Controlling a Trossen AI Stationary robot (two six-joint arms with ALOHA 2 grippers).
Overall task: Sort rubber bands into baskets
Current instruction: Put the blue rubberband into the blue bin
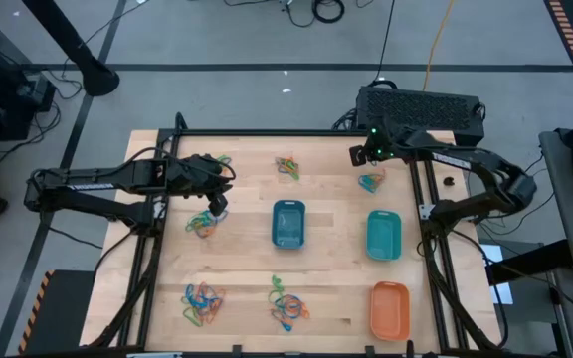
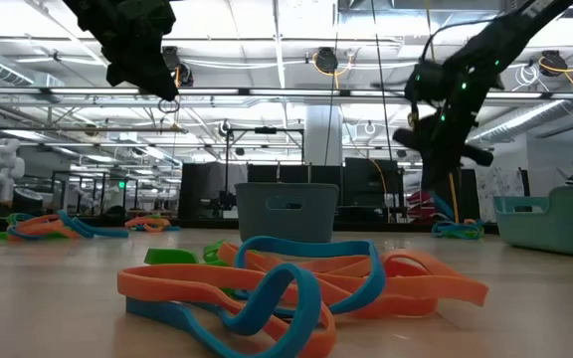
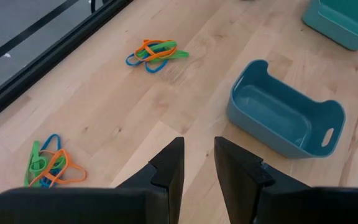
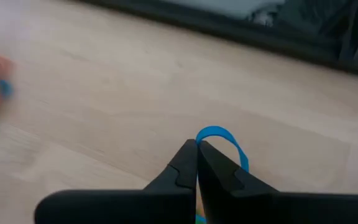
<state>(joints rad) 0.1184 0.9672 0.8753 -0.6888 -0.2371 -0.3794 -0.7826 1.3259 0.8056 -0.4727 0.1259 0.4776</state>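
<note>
Rubber bands lie in small mixed piles of blue, green and orange on the wooden table (image 1: pixel 336 278): two at the far left (image 1: pixel 207 221), one at the far middle (image 1: pixel 286 166), two near the front (image 1: pixel 204 303). The blue basket (image 1: pixel 288 224), teal basket (image 1: pixel 383 235) and orange basket (image 1: pixel 389 308) stand upright. My right gripper (image 4: pixel 196 146) is at the far right, above another pile (image 1: pixel 371 182), shut on a blue rubber band (image 4: pixel 219 140). My left gripper (image 3: pixel 197 168) hovers open above the far-left piles, with nothing between its fingers. My right gripper pinches the blue rubber band between its two fingertips, and a small loop of it (image 4: pixel 229 140) sticks out past them. The fingers slant down from the table's right side. In the low view the band (image 2: pixel 442 207) hangs below the gripper, above the pile.
A black frame rail (image 1: pixel 267 132) runs along the table's far edge, with a black box (image 1: pixel 421 107) behind the far right corner. Bare wood lies between the blue and teal baskets and around the front piles.
</note>
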